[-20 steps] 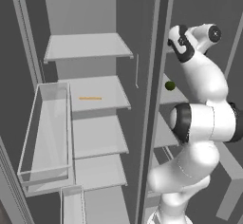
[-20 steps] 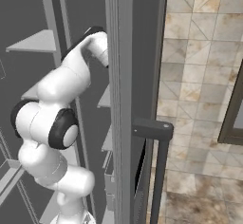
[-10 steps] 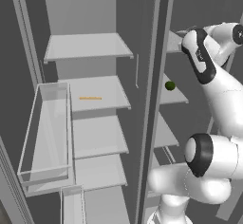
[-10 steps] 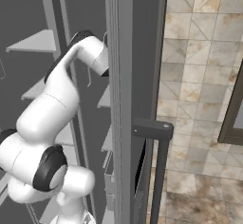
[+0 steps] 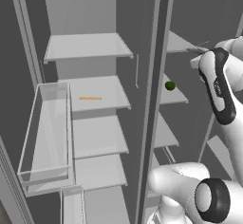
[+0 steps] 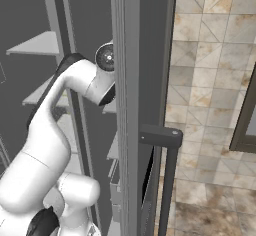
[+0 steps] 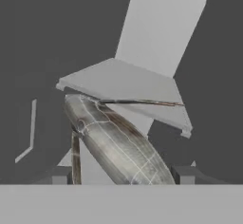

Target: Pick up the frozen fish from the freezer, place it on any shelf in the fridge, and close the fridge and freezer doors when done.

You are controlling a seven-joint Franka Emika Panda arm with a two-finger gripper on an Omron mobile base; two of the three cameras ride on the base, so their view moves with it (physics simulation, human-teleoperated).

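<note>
The frozen fish (image 7: 114, 140) looms large and close in the hand view, a dark grey ribbed oval lying slantwise between my fingertips (image 7: 59, 174). My gripper (image 7: 122, 174) is open, with one tip on each side of the fish and well apart. In the left base view the fish's thin dark end (image 5: 195, 51) pokes out by my wrist at the freezer's upper shelf (image 5: 179, 42). The freezer (image 5: 190, 99) and the wider fridge (image 5: 95, 99) both stand open. The freezer door (image 6: 132, 105) stands edge-on in the right base view.
A small green ball (image 5: 170, 85) rests on the freezer's second shelf. A thin orange sliver (image 5: 90, 98) lies on a fridge shelf. The fridge door's clear bin (image 5: 47, 128) juts out at left. A dark bar handle (image 6: 167, 180) stands on the freezer door, beside the tiled wall (image 6: 215, 80).
My arm has swung right and drawn back some way out of the freezer. The shelves, ball and sliver have not moved.
</note>
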